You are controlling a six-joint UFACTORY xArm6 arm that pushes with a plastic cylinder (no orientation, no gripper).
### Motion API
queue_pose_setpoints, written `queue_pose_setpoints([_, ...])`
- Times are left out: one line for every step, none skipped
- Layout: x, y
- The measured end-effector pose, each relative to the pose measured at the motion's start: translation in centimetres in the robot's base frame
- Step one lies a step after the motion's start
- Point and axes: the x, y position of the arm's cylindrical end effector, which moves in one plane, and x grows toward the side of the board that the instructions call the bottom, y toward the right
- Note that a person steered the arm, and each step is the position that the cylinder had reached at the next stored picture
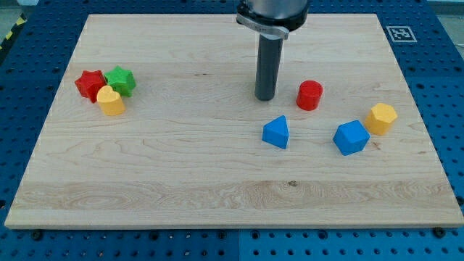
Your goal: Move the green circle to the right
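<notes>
No green circle shows in the camera view; the only green block is a green star at the view's left. My tip stands on the board right of centre, just left of a red cylinder with a small gap between them. A blue triangle lies just below the tip. The green star is far to the tip's left, touching a red star and a yellow heart.
A blue pentagon-like block and a yellow hexagon lie close together at the view's right. The wooden board lies on a blue perforated table, with a marker tag past its top right corner.
</notes>
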Motion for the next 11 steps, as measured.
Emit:
queue_pose_setpoints([-1.5,0.0])
queue_pose_setpoints([-2.5,-1.4])
queue_pose_setpoints([-4.4,-5.8])
queue_pose_setpoints([-5.5,-6.0])
queue_pose_setpoints([-5.8,-5.3])
queue_pose_setpoints([-6.5,-4.3])
queue_pose_setpoints([-6.5,-3.3])
queue_pose_setpoints([-6.5,-2.1])
queue_pose_setpoints([-6.3,-1.5])
queue_pose_setpoints([-5.9,-1.2])
queue_pose_setpoints([-5.4,-1.2])
